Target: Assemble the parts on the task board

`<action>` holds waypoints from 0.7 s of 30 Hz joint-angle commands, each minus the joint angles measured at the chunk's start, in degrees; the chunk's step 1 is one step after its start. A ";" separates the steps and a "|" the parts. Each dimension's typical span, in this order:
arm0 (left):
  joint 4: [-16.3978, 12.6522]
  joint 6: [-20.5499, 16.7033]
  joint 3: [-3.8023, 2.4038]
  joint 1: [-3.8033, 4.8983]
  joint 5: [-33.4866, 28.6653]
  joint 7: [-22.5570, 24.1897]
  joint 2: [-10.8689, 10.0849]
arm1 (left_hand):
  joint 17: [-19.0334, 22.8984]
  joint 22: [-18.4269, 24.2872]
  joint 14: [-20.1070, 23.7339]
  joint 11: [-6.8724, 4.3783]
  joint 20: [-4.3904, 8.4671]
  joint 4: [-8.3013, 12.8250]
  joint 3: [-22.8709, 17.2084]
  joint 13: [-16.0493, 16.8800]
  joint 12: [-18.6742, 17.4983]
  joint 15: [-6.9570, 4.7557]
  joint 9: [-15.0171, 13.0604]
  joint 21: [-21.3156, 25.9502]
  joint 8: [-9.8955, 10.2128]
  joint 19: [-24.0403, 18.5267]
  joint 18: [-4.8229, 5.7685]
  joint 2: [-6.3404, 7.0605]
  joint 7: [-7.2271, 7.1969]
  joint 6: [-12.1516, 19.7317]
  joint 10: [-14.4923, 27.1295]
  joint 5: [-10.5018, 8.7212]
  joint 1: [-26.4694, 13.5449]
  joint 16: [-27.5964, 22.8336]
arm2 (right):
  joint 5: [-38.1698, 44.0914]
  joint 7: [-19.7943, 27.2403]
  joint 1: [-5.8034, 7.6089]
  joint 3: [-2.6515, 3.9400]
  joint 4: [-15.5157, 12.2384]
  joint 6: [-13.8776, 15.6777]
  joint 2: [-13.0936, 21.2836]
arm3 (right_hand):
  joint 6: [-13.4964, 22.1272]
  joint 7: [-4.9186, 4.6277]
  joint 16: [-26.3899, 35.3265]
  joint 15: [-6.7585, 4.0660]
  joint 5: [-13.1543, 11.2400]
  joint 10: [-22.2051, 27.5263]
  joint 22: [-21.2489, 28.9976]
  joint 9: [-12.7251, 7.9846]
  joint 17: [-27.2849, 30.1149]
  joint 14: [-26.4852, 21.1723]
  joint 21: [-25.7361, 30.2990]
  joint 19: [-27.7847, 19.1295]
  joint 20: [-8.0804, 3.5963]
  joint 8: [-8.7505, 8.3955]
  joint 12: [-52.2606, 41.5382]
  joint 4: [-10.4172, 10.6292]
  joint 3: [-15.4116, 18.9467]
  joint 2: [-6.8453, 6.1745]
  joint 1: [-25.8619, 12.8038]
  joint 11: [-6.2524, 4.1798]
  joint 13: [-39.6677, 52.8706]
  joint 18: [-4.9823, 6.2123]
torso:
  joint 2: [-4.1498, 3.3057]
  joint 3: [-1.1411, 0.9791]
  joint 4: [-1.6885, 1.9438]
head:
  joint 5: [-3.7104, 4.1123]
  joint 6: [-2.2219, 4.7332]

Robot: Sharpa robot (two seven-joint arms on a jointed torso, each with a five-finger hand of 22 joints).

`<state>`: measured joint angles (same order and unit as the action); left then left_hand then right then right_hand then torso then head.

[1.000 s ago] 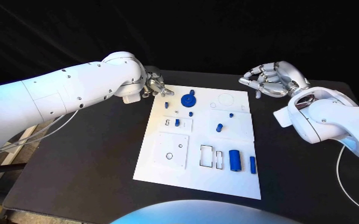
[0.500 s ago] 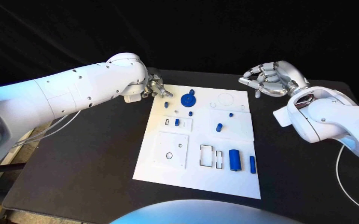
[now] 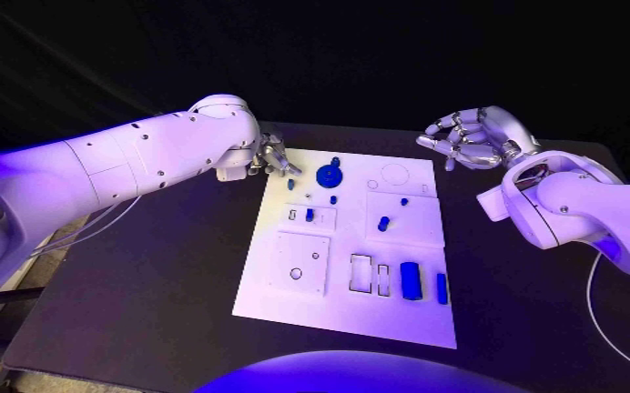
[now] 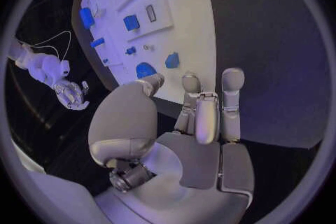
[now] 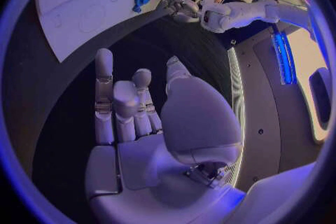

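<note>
Nearest the robot, along the front of the task board [image 3: 263, 293]: a large blue cylinder [image 3: 411, 280] lying just beside a slimmer blue bar [image 3: 442, 287], with two empty rectangular slots [image 3: 364, 272] just to their left and a raised square plate [image 3: 302, 264] beyond those; untouched, best left alone for this step

Mid-board: a short blue peg [image 3: 383, 224] lying loose on its own, a small blue piece [image 3: 309, 215] standing in a little framed recess, a tiny blue stud [image 3: 335, 199] above it; none of them held

Far end: a round blue disc [image 3: 329, 175] with a small blue piece [image 3: 336, 162] at its far rim, another small blue piece [image 3: 290, 184] near the board's left edge, faint round outlines [image 3: 395, 174] to the right

Left hand [image 3: 273, 157] hovering at the far-left corner of the board, fingers loosely curled, nothing in them, tips just short of the disc; in the wrist view the fingertips [image 4: 232, 77] hang over the board's edge, apart from the parts

Right hand [image 3: 475, 140] raised clear off the far-right corner, fingers half curled and apart, holding nothing, well away from the parts

Likely step: reaching in with the left hand for a piece at the far end; worth spreading the fingers first, coming down straight over one piece only, pinching it by its sides, keeping clear of the disc's small neighbour; worth keeping the right hand parked where it is so the arms stay apart
</note>
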<state>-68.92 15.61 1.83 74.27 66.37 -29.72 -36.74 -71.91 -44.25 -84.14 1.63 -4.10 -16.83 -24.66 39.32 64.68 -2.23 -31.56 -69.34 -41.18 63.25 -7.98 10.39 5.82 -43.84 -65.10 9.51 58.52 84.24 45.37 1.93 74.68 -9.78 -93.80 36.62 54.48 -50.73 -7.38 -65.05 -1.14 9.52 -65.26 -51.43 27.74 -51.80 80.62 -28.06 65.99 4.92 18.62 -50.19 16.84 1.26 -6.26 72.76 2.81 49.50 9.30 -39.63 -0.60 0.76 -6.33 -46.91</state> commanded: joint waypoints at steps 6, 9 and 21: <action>-0.27 2.72 0.13 0.04 -2.41 0.52 0.26 | 0.03 -0.01 -0.68 0.03 -0.09 0.01 0.54 0.04 -0.26 0.37 0.12 0.20 0.14 -0.40 -0.70 -0.81 0.11 -0.57 0.41 0.08 -0.10 -0.31 | 0.41 0.49 -0.21 -0.03 0.11 -0.27 -0.16 | 0.47 -0.08 0.65 0.03 -0.11 0.56 0.15 0.05 0.48 -0.50 0.32 -0.11 0.29 0.42 0.74 0.01 0.28 0.57 0.02 0.04 -0.57 1.12 | 0.06 -0.03 0.04 | -0.23 -0.21; -0.38 2.96 0.16 0.04 -2.68 0.50 0.24 | 0.01 -0.06 -0.68 0.00 -0.10 0.04 0.60 -0.03 -0.28 0.35 0.14 0.20 0.08 -0.39 -0.70 -0.97 0.07 -0.75 0.45 0.10 -0.07 -0.29 | 0.42 0.48 -0.25 -0.03 0.14 -0.28 -0.20 | 0.48 -0.08 0.79 0.03 -0.11 0.64 0.18 0.05 0.62 -0.55 0.37 -0.11 0.30 0.44 0.86 0.01 0.29 0.59 0.03 0.05 -0.70 1.12 | 0.08 -0.04 0.08 | -0.34 -0.29; -0.38 3.63 0.23 0.03 -3.11 0.39 0.24 | -0.02 -0.14 -0.63 -0.29 0.00 0.37 0.25 -0.24 -0.13 0.10 0.61 0.21 -0.08 -0.38 -0.71 -3.28 -0.24 -1.73 0.48 0.30 2.90 -0.23 | 0.43 0.33 -0.34 -0.03 0.26 -0.29 -0.30 | 0.52 -0.09 1.07 0.04 -0.10 0.75 0.30 0.05 0.79 -0.61 0.55 -0.11 0.32 0.54 1.05 0.01 0.25 0.78 0.07 0.05 -0.97 1.13 | 0.06 -0.11 -0.06 | -0.53 -0.25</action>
<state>-69.16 17.87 2.06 74.25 64.06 -29.71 -36.63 -71.91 -44.33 -84.14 1.51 -4.10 -16.84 -24.34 39.22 64.69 -2.23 -31.00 -69.34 -41.18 63.25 -7.98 7.08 5.61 -45.27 -64.99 9.51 60.88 84.24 45.40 1.95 74.39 -9.81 -93.53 36.62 54.24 -50.55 -7.55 -64.17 -0.93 9.52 -64.78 -51.18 27.73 -51.07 80.42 -27.79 65.99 4.92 18.85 -49.36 16.83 1.25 -6.25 72.77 2.88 48.58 9.30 -39.54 -0.70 0.75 -6.81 -47.21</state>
